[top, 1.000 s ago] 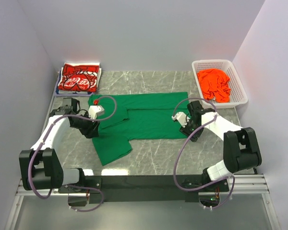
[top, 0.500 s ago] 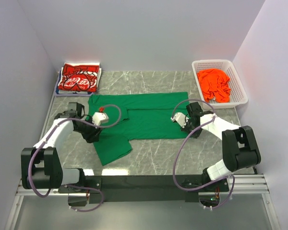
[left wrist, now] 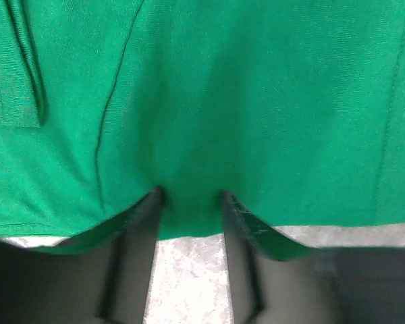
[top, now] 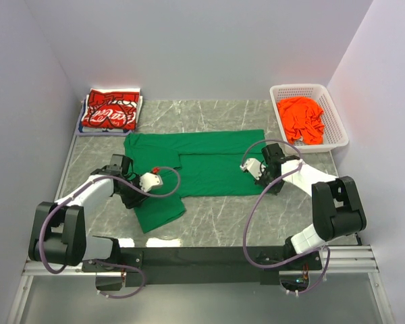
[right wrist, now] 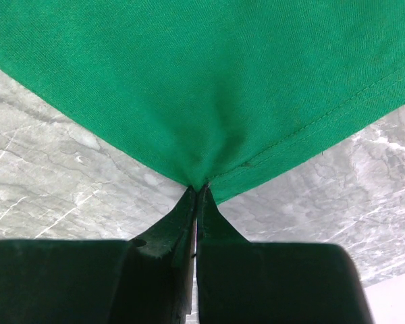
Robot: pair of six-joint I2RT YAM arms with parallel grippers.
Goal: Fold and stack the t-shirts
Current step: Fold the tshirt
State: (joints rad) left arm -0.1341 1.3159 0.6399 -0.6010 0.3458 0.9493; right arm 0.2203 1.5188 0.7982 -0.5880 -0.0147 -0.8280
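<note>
Since your right gripper [right wrist: 197, 185] was gaping a second ago and is now clamped tight, you've got a real pinch on the green t-shirt [top: 202, 165] at its right hem. The wrist view shows the cloth puckering into the closed tips right at the stitched edge, so that side looks ready to lift.

Meanwhile your left arm has slid nearer along the shirt's left side. The left gripper [left wrist: 189, 202] now sits at the left edge of the part that juts toward you. Its jaws stand roughly half apart with the green edge lying between the fingers, touching but not squeezed yet. I'd say it needs to close before you start the fold, otherwise only one side comes up.

The green shirt itself is spread flat across the middle of the table [top: 223, 223]. The red t-shirt [top: 110, 111] is already folded at the far left, and the orange t-shirt [top: 301, 120] is bunched in the basket [top: 293, 88] at the far right
</note>
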